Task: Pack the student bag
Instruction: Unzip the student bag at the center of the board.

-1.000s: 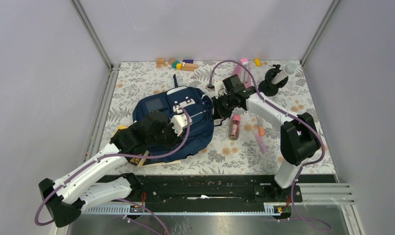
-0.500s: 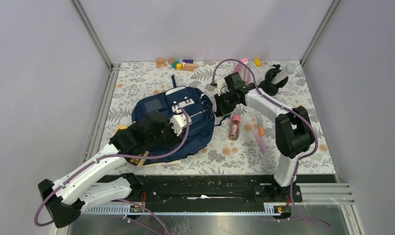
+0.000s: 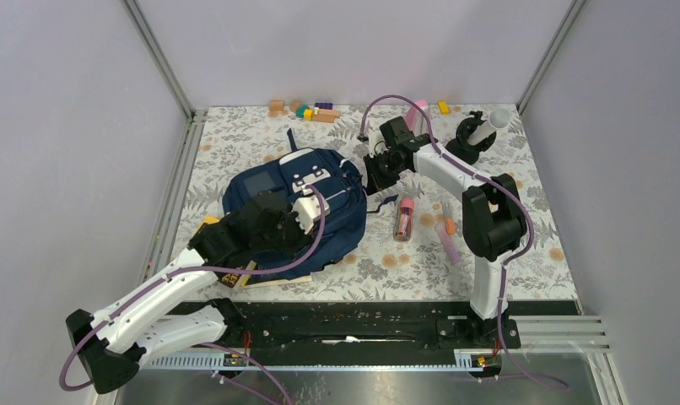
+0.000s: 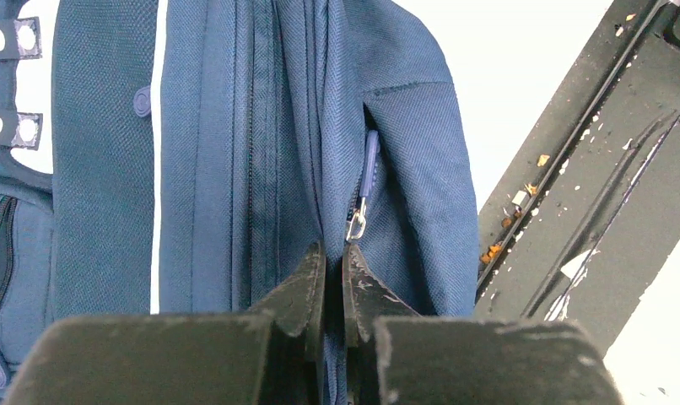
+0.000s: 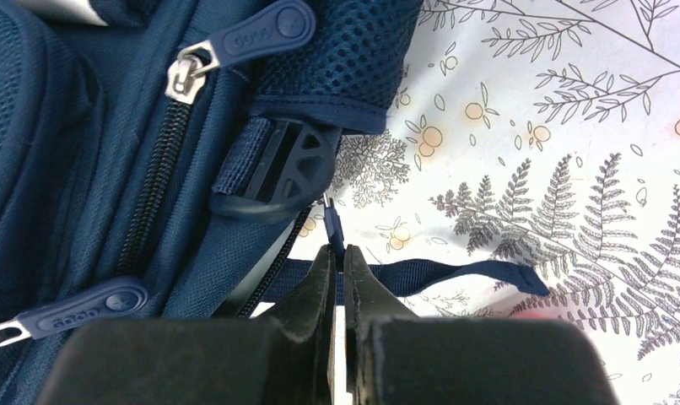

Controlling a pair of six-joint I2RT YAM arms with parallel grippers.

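The student bag (image 3: 337, 211), navy with a pale patch on its front pocket, lies flat left of the table's centre. My left gripper (image 4: 334, 253) is shut on a fold of its fabric along a zip. A silver slider (image 4: 356, 226) with a blue tab sits just past the fingertips. In the overhead view the left wrist covers the bag's near half. My right gripper (image 5: 337, 253) is at the bag's right edge, shut on a thin blue zip pull (image 5: 332, 226) seen edge-on. A black buckle (image 5: 277, 164) is just beyond it, and a loose navy strap (image 5: 455, 274) lies on the cloth.
A pink-capped tube (image 3: 402, 218) and two pens (image 3: 448, 232) lie right of the bag. Coloured blocks (image 3: 307, 110), a pink item (image 3: 418, 114) and a black stand with a white tube (image 3: 480, 133) are at the back. A wooden board (image 3: 261, 277) pokes out under the bag.
My right gripper has moved toward the far side along the bag's right edge, still pinching the zip pull. The bag has shifted slightly left. The left arm has held still.
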